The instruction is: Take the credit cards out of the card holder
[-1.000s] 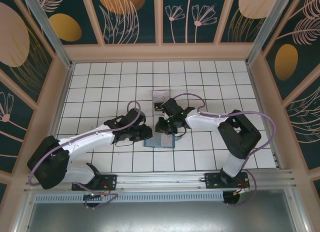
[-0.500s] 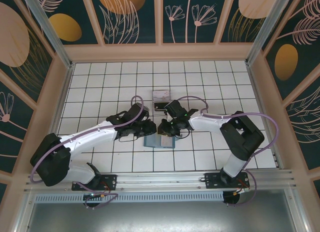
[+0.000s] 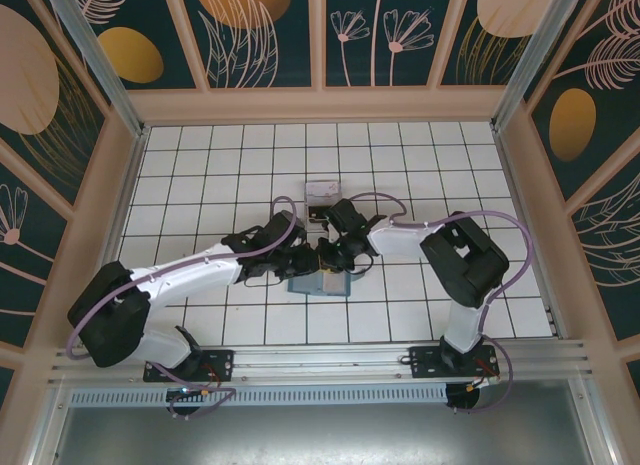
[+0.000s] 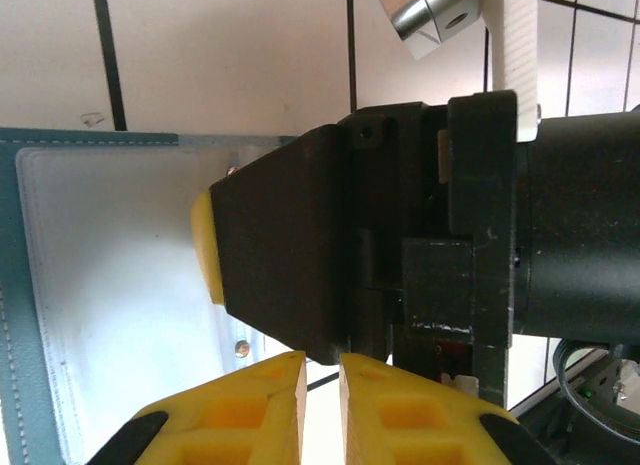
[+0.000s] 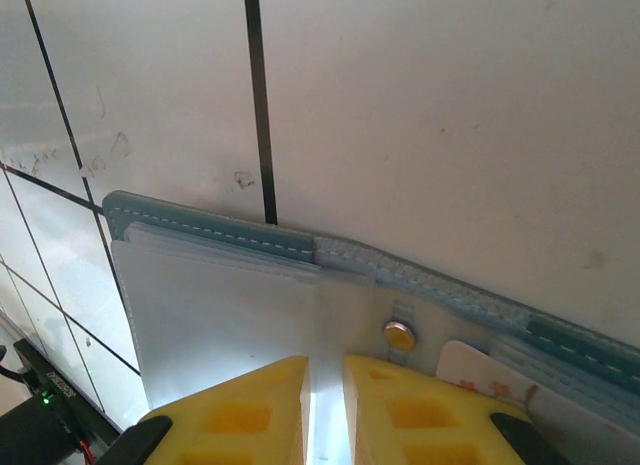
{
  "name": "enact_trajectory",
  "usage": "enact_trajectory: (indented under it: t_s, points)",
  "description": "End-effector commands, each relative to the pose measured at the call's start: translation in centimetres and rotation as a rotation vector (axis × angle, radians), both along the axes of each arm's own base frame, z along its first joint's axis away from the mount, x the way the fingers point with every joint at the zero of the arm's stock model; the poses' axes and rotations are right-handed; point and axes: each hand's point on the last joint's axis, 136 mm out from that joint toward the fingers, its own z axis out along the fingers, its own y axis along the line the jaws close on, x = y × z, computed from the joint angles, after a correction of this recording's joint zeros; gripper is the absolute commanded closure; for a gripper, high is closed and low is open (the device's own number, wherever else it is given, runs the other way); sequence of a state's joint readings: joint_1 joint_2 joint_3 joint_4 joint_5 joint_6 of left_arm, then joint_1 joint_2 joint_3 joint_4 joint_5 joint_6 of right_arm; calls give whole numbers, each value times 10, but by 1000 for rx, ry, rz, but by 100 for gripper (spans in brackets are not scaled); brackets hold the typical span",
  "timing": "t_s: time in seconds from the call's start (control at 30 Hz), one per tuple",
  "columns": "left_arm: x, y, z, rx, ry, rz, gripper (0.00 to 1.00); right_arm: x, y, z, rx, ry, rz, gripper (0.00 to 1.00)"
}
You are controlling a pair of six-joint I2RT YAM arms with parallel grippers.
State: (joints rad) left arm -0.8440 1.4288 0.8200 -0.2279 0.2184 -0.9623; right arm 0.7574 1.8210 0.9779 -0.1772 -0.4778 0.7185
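Observation:
The teal card holder point(image 3: 302, 284) lies open on the tiled floor between both arms. Its pale inner sleeves point(image 4: 110, 285) face up inside a stitched teal edge point(image 5: 200, 228). The corner of a pale credit card point(image 5: 480, 380) with pink print sticks out of a pocket beside a brass stud point(image 5: 400, 335). My right gripper point(image 3: 331, 263) point(image 5: 325, 385) rests on the holder's middle fold, jaws almost together with a thin slit. My left gripper point(image 3: 308, 257) point(image 4: 320, 375) hovers at the holder's edge right behind the right gripper's black body point(image 4: 300, 255), jaws nearly closed with nothing between them.
A clear plastic box point(image 3: 322, 193) stands one tile behind the grippers. The two arms meet tip to tip over the holder. Wooden walls point(image 3: 320, 105) ring the white tiled floor point(image 3: 200, 175), with open tiles to the left, right and back.
The left arm has swung right until its gripper sits against the right gripper, and its jaws have narrowed. The right gripper stays on the holder, and its arm has folded in.

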Motion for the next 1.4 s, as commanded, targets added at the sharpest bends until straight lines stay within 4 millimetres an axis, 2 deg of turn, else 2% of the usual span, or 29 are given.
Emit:
enact_trajectory:
  t_s: [0.0,0.33,0.57,0.7,0.77,1.0,1.03,1.07,1.23,1.37]
  points:
    - [-14,-14,-13,-52,61,-52,83,24,1,19,30,-56,-49,82]
    - [-16,-23,-29,-53,99,-87,84,42,-22,44,44,-101,-147,81]
    - [-12,-12,-45,54,115,-59,85,43,-36,57,15,-136,-173,81]
    - [-5,-1,-52,145,105,-27,84,38,-47,59,-21,-142,-184,81]
    - [-3,-2,-53,162,105,-29,84,34,-52,58,-29,-141,-185,81]
    - [7,-14,-56,173,106,-54,79,22,-64,56,-44,-129,-201,81]
    - [13,-24,-46,146,88,-63,79,19,-66,56,-44,-127,-203,81]
    - [13,-26,-53,153,103,-71,79,18,-67,56,-44,-126,-204,81]
    - [17,-34,-64,173,120,-95,79,6,-75,51,-52,-105,-213,81]
    - [20,-32,-64,190,112,-99,79,-6,-80,45,-59,-79,-213,80]
